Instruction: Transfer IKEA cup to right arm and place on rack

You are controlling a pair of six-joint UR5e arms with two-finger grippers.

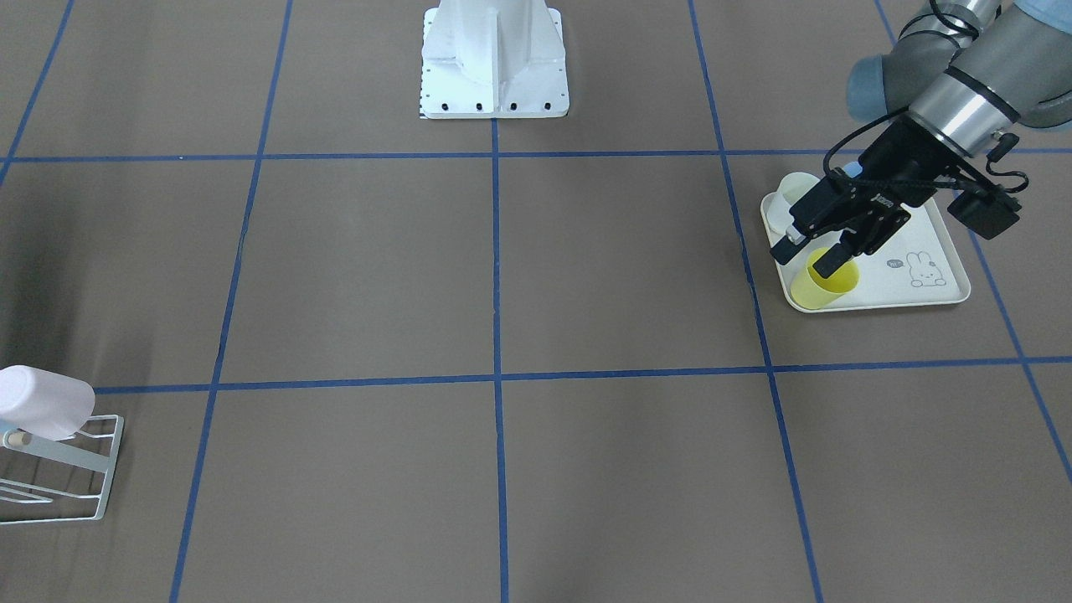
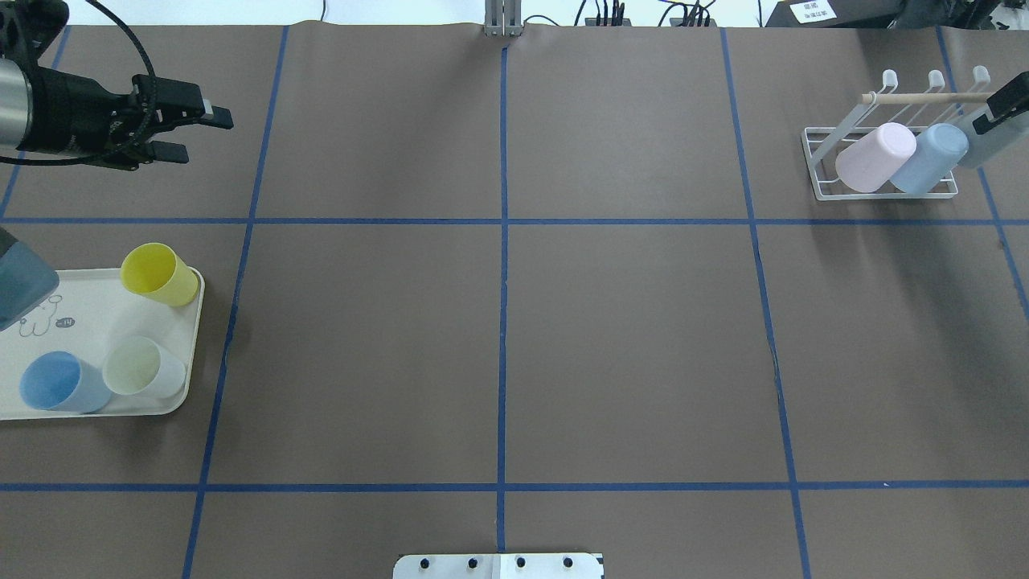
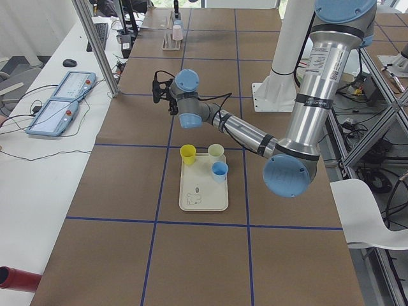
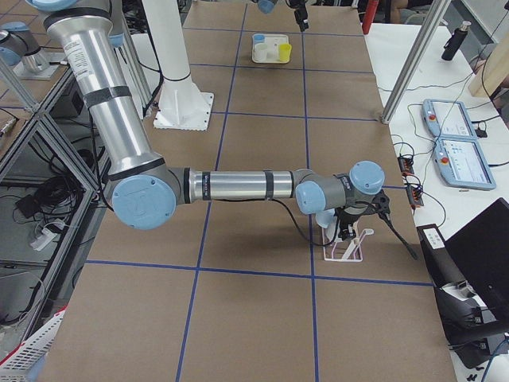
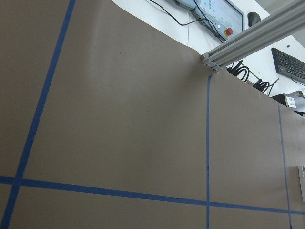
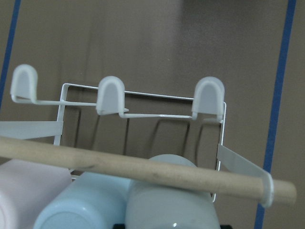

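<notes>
Left gripper (image 2: 209, 137) is hovering empty, fingers wide; right gripper (image 2: 1001, 108) fingers — cannot tell. Yellow cup (image 2: 161, 274) is looking light, rigid, slick — pinch its wall below the rim.

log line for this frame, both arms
left gripper: open, empty, above table past tray | right gripper: at grey cup on rack, grip unclear | tray: yellow cup, blue cup, white cup
</notes>
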